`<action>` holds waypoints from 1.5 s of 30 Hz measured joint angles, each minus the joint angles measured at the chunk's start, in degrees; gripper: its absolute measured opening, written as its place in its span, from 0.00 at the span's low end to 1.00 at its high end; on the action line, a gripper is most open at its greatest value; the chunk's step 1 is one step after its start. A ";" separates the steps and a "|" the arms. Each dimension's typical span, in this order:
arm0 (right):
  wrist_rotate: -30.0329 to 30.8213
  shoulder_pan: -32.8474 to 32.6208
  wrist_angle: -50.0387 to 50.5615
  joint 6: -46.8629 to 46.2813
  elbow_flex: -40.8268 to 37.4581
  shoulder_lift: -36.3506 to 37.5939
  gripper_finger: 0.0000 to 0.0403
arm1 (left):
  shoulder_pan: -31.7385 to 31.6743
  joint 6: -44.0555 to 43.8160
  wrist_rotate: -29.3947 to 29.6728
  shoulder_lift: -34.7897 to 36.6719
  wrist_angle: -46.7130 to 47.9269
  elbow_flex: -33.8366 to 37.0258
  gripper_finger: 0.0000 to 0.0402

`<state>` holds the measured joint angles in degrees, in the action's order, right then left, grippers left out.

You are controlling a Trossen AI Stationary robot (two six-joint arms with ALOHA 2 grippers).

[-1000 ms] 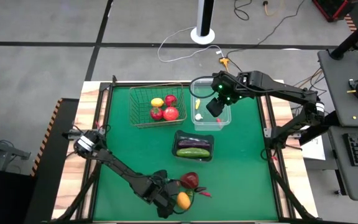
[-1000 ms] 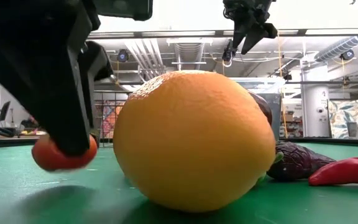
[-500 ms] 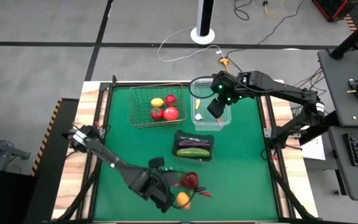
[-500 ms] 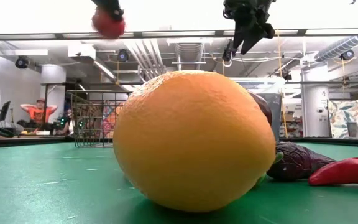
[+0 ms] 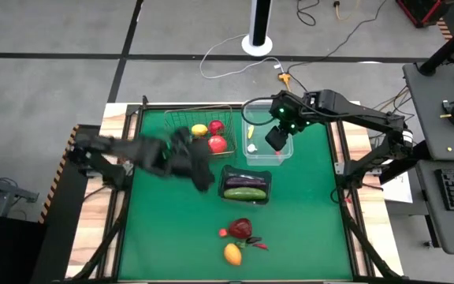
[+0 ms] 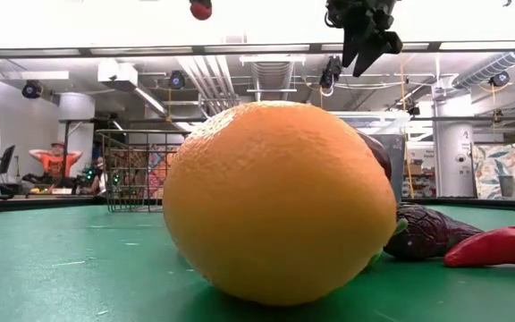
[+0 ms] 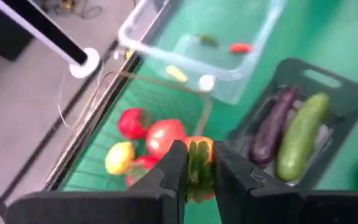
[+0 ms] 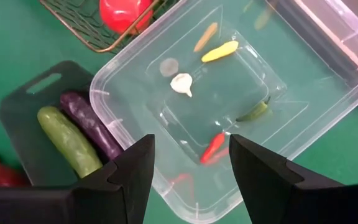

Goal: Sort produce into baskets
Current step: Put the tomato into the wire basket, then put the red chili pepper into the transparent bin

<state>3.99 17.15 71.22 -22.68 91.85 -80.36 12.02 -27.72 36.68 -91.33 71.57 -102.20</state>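
Observation:
My left gripper (image 7: 199,171) is shut on a small red-orange fruit with a green top (image 7: 202,147), high above the table by the near side of the wire basket (image 5: 181,130). The fruit also shows at the top of the low view (image 6: 201,9). The basket holds a lemon (image 5: 199,130) and red round fruits (image 5: 217,144). My right gripper (image 8: 191,177) is open and empty above the clear tub (image 5: 252,154), which holds chilies (image 8: 219,52) and a garlic (image 8: 181,83). The dark tray (image 5: 247,175) holds an eggplant (image 5: 245,183) and a cucumber (image 5: 244,193). My left gripper pinches the small red-orange fruit between its two fingers (image 7: 174,169), one on each side of it, with the green top (image 7: 198,155) facing the camera. The fingers slant down from above. The fruit is lifted clear of the table and the basket.
An orange (image 5: 232,253), a dark-red round fruit (image 5: 240,229) and a red chili (image 5: 257,245) lie on the green mat near the table's near edge. The orange fills the low view (image 6: 275,201).
My left gripper has risen from beside the orange at the near edge, carrying the small red-orange fruit up and toward the far edge. It now stands by the wire basket. The orange and the dark-red fruit have stayed in place.

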 joint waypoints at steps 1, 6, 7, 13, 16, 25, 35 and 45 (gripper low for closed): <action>0.00 0.00 0.10 -0.27 0.00 0.00 0.49 | -2.88 2.25 -2.54 1.41 -0.18 0.66 0.10; -0.10 0.00 0.95 -4.19 -0.02 0.07 0.49 | -18.43 11.30 -22.35 6.53 -3.54 5.97 0.10; -0.16 0.00 1.08 -4.94 -0.02 0.16 0.49 | -21.50 12.84 -25.30 7.04 -4.23 7.42 0.10; -0.16 0.00 1.45 -9.32 -0.02 0.56 0.49 | -37.11 21.09 -36.03 7.08 -6.23 17.40 0.10; -0.16 0.00 1.58 -12.39 -0.02 0.90 0.49 | -42.08 21.22 -35.93 6.16 -6.68 21.24 0.10; -0.15 -0.02 2.14 -20.94 0.56 2.61 0.49 | -46.00 27.91 -35.75 5.93 -10.85 27.57 0.17; 0.03 -2.64 2.08 -26.05 4.32 2.99 0.49 | -45.89 29.95 -35.16 5.95 -13.75 28.07 0.31; 0.60 -10.23 1.96 -33.39 6.10 2.99 0.49 | -44.75 31.30 -35.45 6.37 -13.99 28.05 0.46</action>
<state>4.59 6.92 73.18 -56.08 97.95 -77.36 -32.73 3.57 1.23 -84.96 57.58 -74.15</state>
